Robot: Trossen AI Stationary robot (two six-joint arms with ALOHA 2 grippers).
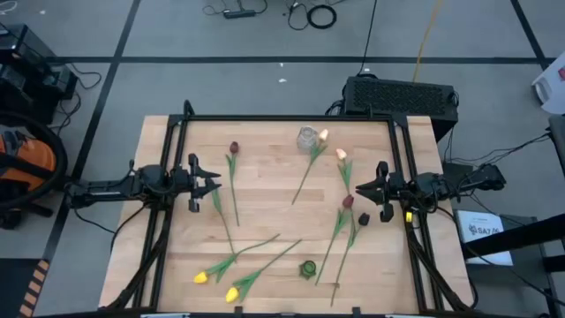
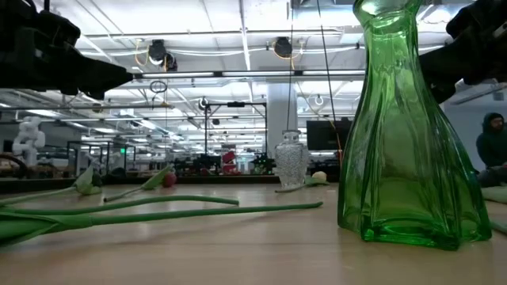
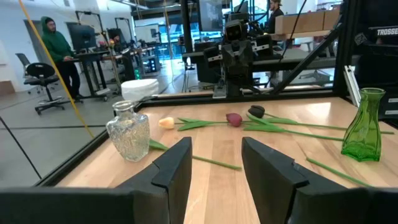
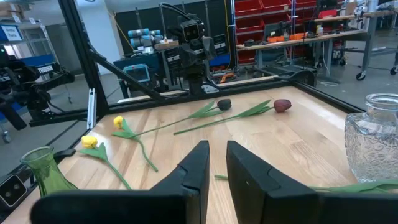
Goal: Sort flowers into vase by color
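Observation:
Several artificial tulips lie flat on the wooden table (image 1: 282,168). A dark red one (image 1: 234,147) lies at the far left. A peach one (image 1: 323,134) lies beside the clear glass vase (image 1: 306,138), with another nearby. A red head (image 1: 348,201) and a near-black head (image 1: 363,218) lie at the right. Two yellow ones (image 1: 200,277) lie at the near left. The green glass vase (image 1: 307,268) stands near the front edge. My left gripper (image 1: 217,184) hovers open at the left. My right gripper (image 1: 357,190) hovers at the right, its fingers a little apart. Both are empty.
In the left wrist view the clear vase (image 3: 129,130) and the green vase (image 3: 364,127) stand on either side of free wood ahead of the fingers (image 3: 180,168). A black frame (image 1: 282,117) runs round the table. People stand in the room beyond.

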